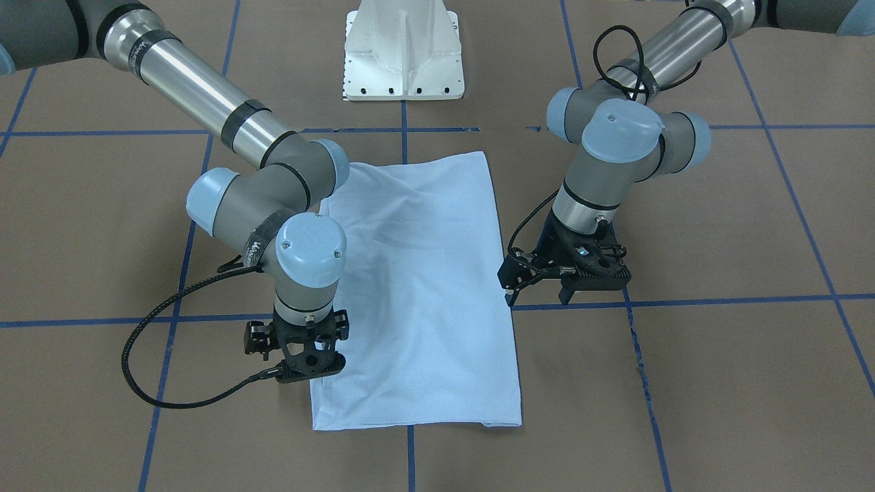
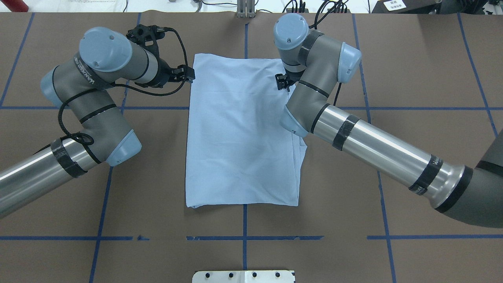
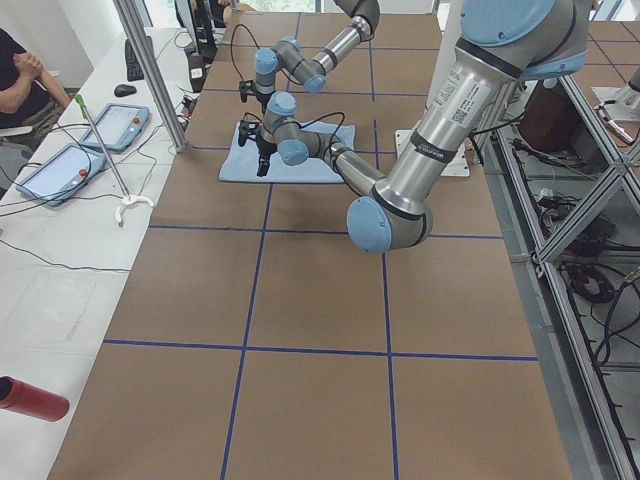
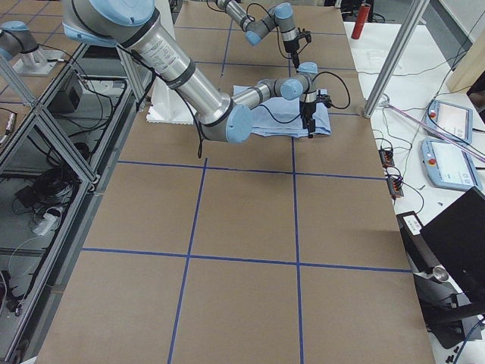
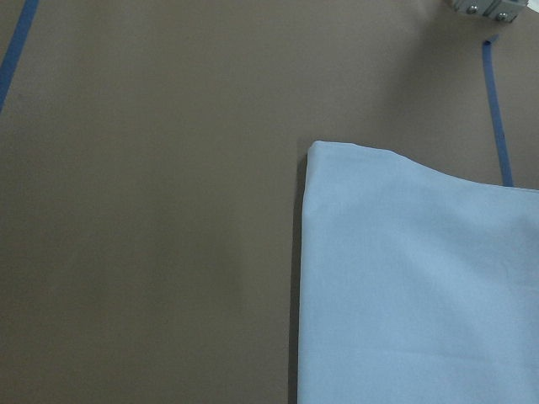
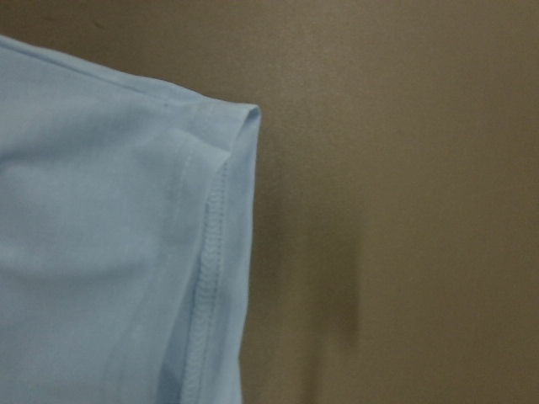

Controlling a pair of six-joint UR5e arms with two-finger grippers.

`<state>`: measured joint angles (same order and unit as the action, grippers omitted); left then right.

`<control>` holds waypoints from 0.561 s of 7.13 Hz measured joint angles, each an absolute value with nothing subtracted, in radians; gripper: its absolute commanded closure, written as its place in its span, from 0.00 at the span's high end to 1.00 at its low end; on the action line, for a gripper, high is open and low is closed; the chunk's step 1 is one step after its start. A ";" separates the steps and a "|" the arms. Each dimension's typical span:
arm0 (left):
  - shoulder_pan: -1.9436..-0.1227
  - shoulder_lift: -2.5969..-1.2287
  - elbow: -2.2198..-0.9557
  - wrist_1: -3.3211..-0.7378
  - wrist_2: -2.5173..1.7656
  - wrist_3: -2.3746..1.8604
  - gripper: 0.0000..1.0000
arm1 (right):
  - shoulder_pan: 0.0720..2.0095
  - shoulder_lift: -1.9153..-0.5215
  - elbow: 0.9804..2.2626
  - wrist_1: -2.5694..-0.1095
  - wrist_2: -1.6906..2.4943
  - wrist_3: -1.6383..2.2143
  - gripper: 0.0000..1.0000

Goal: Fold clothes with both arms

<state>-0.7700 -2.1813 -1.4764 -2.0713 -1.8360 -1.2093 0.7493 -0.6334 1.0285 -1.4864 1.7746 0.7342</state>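
Observation:
The clothes, one light blue T-shirt (image 1: pixel 417 287) (image 2: pixel 241 133), lie folded into a long flat rectangle at the table's middle; no print or neck shows. My left gripper (image 1: pixel 538 294) (image 2: pixel 188 74) hangs open just off the shirt's side edge near its far end, with nothing in it. The left wrist view has a folded shirt corner (image 5: pixel 404 278) on bare table. My right gripper (image 1: pixel 304 352) (image 2: pixel 281 80) points straight down over the opposite edge at the far end, its fingers open below the wrist. A hemmed shirt corner (image 6: pixel 126 252) takes up the left part of the right wrist view.
The white pedestal base (image 1: pixel 403 55) (image 2: pixel 243 276) stands at the robot's side of the table. Blue tape lines (image 2: pixel 243 237) grid the brown tabletop. A side bench carries tablets (image 3: pixel 100 130) and a red cylinder (image 3: pixel 30 398), with a seated person (image 3: pixel 15 70) beside it.

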 measured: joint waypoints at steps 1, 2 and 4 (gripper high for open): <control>-0.770 -2.184 -1.480 -2.071 -1.838 -1.210 1.00 | 0.761 -0.636 1.030 -1.486 1.785 0.722 1.00; -0.770 -2.183 -1.489 -2.071 -1.855 -1.211 1.00 | 0.768 -0.634 1.041 -1.487 1.811 0.718 1.00; -0.770 -2.163 -1.546 -2.065 -1.956 -1.244 1.00 | 0.781 -0.652 1.148 -1.497 1.924 0.731 1.00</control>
<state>-0.7699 -2.1629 -1.5465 -2.0649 -1.9561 -1.2438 0.7806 -0.6524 1.1476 -1.4972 1.9239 0.7313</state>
